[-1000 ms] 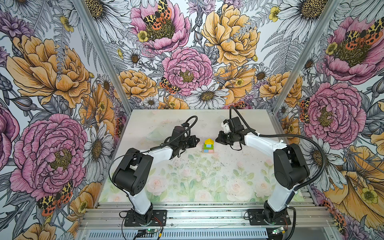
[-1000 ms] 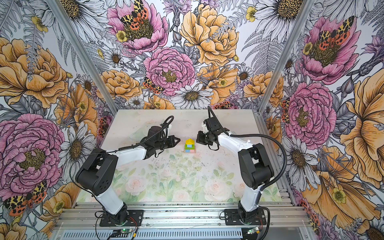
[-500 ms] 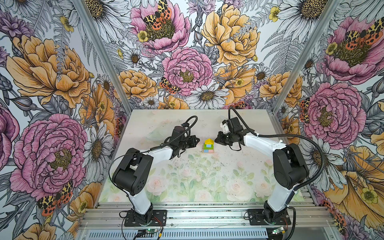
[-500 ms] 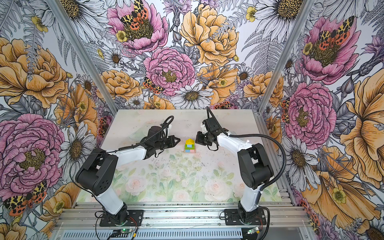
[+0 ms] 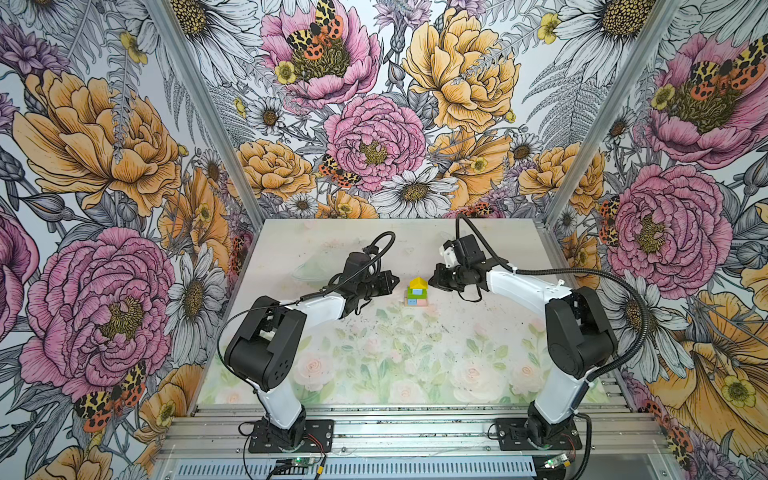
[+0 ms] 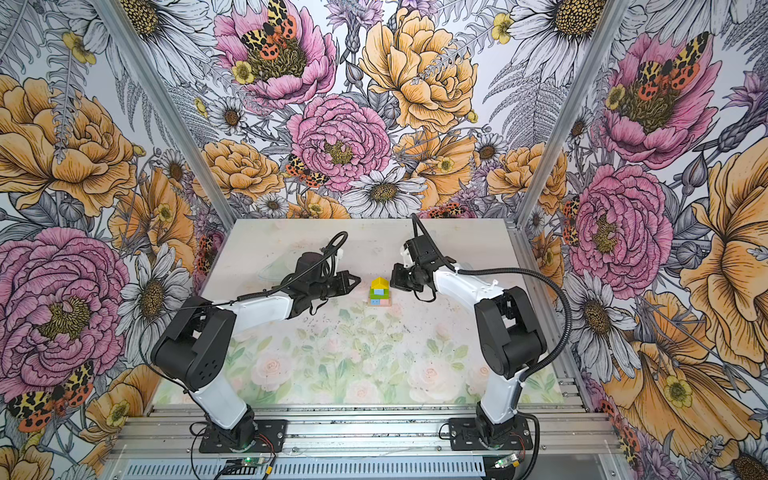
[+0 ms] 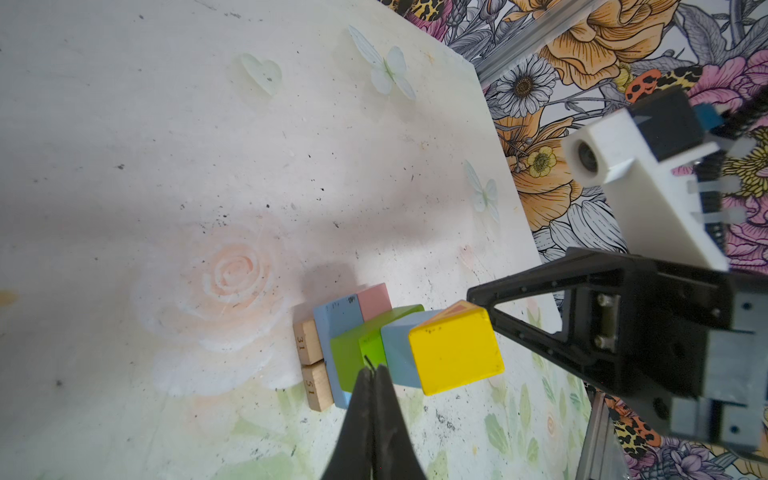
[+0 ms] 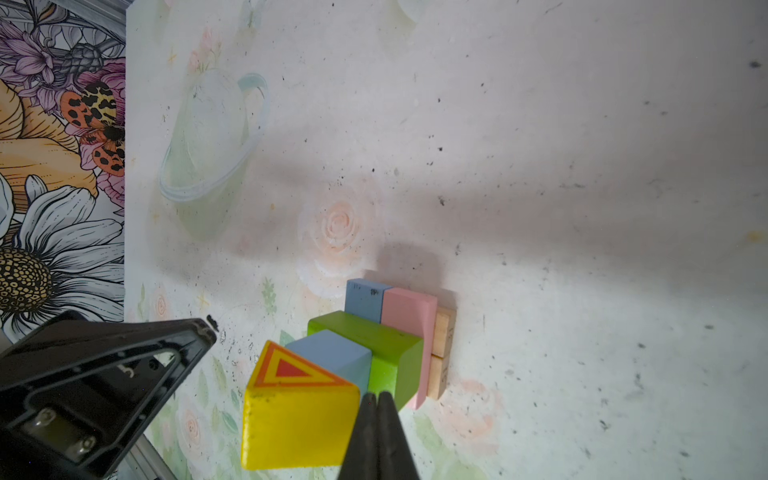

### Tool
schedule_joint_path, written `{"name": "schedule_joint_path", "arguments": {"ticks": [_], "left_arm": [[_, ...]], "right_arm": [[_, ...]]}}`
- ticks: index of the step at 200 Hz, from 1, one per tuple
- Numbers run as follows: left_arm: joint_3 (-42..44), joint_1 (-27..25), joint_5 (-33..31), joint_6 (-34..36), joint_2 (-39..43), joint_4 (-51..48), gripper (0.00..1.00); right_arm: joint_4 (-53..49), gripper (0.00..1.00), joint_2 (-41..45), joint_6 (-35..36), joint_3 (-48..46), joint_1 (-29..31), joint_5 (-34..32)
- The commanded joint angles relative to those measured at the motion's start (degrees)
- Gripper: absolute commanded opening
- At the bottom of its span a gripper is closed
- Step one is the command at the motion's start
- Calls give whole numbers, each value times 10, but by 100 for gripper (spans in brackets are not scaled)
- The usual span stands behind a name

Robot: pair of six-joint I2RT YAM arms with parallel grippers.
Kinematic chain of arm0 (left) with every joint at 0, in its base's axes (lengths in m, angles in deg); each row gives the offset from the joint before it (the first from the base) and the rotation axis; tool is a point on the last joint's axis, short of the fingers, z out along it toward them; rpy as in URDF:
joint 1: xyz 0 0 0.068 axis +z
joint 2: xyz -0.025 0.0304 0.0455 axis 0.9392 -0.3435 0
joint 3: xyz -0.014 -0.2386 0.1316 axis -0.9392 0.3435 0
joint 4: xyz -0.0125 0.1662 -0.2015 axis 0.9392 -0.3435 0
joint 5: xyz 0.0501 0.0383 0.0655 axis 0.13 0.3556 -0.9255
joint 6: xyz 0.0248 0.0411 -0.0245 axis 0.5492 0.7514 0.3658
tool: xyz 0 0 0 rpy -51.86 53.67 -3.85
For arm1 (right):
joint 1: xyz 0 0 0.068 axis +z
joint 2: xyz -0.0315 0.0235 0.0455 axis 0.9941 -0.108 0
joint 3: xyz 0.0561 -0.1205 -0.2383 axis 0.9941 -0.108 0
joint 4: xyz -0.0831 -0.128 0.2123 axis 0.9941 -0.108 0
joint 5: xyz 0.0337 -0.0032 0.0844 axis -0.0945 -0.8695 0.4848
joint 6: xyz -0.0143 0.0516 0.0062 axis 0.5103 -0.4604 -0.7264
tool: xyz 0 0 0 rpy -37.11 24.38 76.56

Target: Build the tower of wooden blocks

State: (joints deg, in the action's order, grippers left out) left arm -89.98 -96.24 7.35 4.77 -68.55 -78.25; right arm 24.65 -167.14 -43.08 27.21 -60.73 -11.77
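Note:
The tower (image 5: 417, 291) (image 6: 379, 292) stands mid-table in both top views, with every one of the wood blocks in it. Two tan planks (image 7: 309, 343) lie at the base. A light blue brick (image 7: 336, 322) and a pink brick (image 7: 374, 301) sit on them, then a green brick (image 7: 353, 353), a blue cube (image 7: 397, 353) and a yellow roof piece (image 7: 455, 353) (image 8: 299, 424). My left gripper (image 5: 397, 283) (image 7: 372, 370) is shut and empty, just left of the tower. My right gripper (image 5: 432, 282) (image 8: 376, 395) is shut and empty, just right of it, its tip near the roof piece. Contact cannot be told.
The floral table mat (image 5: 395, 361) ends at metal rails along the front (image 5: 395, 419). Patterned walls enclose the back and both sides. Each arm's base is bolted to the front rail, the left one (image 5: 286, 436) and the right one (image 5: 540, 434).
The right arm has crept a touch to the left toward the tower. The left arm and the tower stand as before.

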Motion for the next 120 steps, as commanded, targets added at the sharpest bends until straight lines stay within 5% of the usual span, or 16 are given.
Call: {"name": "schedule_joint_path", "arguments": {"ticks": [1, 120], "left_arm": [[3, 2, -5, 8, 12, 12, 0], [2, 2, -5, 8, 12, 12, 0]], "right_arm": [[11, 0, -6, -8, 9, 4, -7], [12, 0, -9, -10, 10, 8, -6]]}}
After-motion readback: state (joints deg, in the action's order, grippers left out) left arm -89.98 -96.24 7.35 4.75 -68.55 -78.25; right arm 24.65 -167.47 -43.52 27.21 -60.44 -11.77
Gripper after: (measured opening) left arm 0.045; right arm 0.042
